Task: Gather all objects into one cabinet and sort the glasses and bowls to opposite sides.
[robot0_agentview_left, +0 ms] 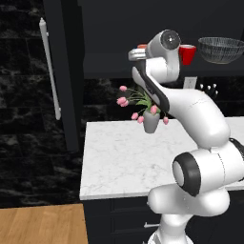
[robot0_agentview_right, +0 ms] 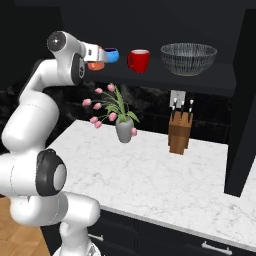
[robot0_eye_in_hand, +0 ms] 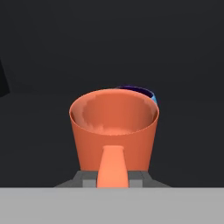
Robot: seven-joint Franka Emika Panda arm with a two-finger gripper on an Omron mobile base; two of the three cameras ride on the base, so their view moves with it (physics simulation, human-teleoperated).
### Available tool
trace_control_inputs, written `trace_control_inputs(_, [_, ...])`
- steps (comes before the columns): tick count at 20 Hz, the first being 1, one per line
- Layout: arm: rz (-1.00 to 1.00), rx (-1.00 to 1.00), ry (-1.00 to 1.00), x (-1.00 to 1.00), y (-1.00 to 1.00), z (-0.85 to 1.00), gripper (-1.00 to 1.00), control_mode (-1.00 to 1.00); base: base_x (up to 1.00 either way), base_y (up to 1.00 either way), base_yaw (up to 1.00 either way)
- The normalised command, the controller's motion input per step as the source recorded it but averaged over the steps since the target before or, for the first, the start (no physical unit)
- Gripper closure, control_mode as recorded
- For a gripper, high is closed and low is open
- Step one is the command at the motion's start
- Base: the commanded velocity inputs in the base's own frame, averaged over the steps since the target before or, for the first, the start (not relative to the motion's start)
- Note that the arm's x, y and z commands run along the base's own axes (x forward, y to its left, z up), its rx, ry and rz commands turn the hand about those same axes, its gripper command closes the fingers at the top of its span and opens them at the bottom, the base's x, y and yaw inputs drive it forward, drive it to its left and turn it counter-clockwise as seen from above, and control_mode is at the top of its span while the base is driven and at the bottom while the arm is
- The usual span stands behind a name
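Gripper is up at the cabinet shelf, and you can see its jaws clamped together on the orange cup. In the hand view the cup stands upright right before the camera, its open mouth facing up and its handle pointing toward the lens. Behind its rim you see the blue cup, just beside it, maybe touching; the view there is too dark to be sure.

In the right base view the blue cup sits at the left end of the shelf, with the orange cup showing a little lower, at the front of the hand. The red mug stands near the middle of the shelf, its handle turned to the left. The grey bowl stands upright toward the right end, apart from the mug.

In the left base view the arm covers the middle of the shelf, but you still find the red mug and the grey bowl at the right. The cabinet door stands open at the left, with its long silver handle.

On the counter below, the vase of pink tulips stands near the back edge, and the knife block is further right, also near the back.
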Motion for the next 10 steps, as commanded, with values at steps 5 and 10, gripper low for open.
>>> trace_control_inputs(5, [0.0, 0.0, 0.0, 0.3, 0.08, -0.1, 1.0, -1.0, 0.0, 0.0, 0.0])
trace_control_inputs(10, [0.0, 0.0, 0.0, 0.29, 0.02, -0.1, 1.0, -1.0, 0.0, 0.0, 0.0])
